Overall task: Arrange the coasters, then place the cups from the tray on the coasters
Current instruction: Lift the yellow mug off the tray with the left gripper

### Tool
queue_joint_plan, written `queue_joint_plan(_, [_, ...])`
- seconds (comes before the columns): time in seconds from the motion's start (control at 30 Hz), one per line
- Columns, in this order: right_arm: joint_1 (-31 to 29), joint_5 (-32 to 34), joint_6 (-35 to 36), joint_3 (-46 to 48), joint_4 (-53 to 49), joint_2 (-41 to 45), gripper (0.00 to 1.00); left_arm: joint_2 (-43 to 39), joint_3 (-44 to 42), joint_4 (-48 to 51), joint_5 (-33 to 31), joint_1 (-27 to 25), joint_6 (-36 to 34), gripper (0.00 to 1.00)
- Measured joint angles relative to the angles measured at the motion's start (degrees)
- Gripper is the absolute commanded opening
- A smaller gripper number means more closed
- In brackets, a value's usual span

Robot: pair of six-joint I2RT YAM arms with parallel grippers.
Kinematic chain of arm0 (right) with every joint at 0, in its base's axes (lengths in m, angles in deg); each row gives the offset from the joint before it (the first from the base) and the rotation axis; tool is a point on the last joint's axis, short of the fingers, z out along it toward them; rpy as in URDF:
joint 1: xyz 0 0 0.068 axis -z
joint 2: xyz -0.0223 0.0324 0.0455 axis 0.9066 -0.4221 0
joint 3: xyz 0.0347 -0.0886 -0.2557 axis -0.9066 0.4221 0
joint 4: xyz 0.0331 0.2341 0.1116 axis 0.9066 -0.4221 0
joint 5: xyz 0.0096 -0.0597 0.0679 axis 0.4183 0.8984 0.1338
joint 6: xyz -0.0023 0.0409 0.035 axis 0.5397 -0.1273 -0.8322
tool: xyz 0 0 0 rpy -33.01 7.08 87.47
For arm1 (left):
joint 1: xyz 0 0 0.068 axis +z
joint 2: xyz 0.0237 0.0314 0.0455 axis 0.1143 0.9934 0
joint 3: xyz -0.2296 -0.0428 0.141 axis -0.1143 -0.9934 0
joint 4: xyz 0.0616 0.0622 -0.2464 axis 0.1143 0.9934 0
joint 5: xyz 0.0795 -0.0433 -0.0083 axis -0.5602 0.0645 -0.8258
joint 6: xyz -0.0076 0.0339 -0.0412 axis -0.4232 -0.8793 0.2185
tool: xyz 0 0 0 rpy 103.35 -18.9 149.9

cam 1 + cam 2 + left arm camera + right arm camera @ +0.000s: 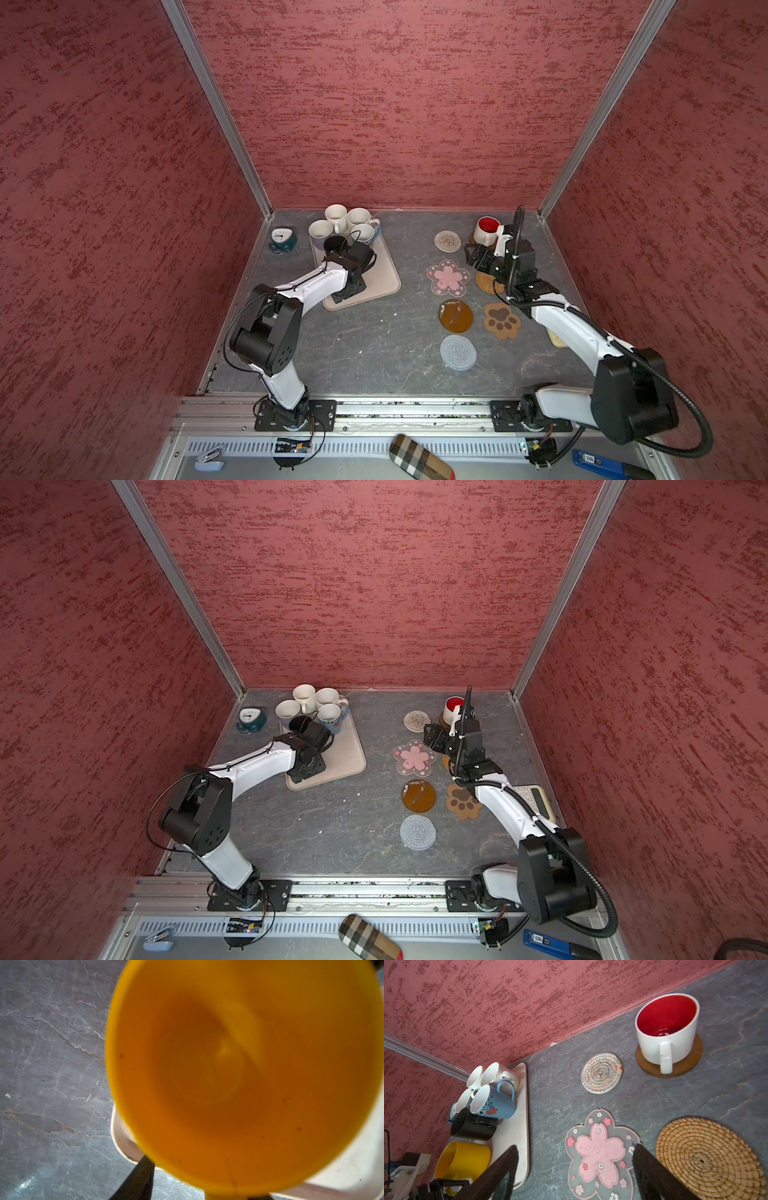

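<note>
L claw [348, 291] low over tray [386, 276] in both top views; R claw [471, 253] near red-inside cup [486, 230]. L wrist: yellow cup [239, 1074] fills frame, on tray; grip can't tell. R wrist: R claw spread wide, empty, flower coaster [600, 1155] showing between.

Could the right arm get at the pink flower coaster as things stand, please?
Probably yes: the open right gripper hovers close by the flower coaster, which lies bare on the table with nothing standing between them.
</note>
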State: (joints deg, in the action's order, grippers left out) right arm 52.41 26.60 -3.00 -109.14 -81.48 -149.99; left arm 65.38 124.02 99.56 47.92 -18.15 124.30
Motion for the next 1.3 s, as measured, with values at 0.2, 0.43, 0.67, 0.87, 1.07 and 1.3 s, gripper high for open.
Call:
queue_joint_plan(0.2, [-0.15,0.00,0.00,0.00,0.02,-0.39,0.86,0.20,0.07,-1.79,0.15,0.13,-2.99,0.52])
queue_joint_plan(0.43, [-0.46,0.00,0.00,0.00,0.15,-0.79,0.86,2.40,0.42,-2.95,0.20,1.14,-5.18,0.38])
queue_joint_plan(0.67, [-0.63,0.02,0.00,0.00,0.57,-0.83,0.86,2.73,0.42,-3.67,0.39,1.29,-6.40,0.29])
queue_joint_plan(0.87, [-0.90,0.04,0.00,0.00,0.76,-0.85,0.86,2.73,0.42,-3.65,0.33,1.29,-7.37,0.18])
queue_joint_plan(1.07, [-1.11,0.04,0.00,0.00,0.74,-0.85,0.86,2.73,0.42,-3.91,0.37,1.29,-7.80,0.00])
queue_joint_plan(1.3, [-1.29,0.09,0.02,0.00,0.74,-0.85,0.86,2.73,0.42,-3.89,0.26,0.96,-8.09,0.00])
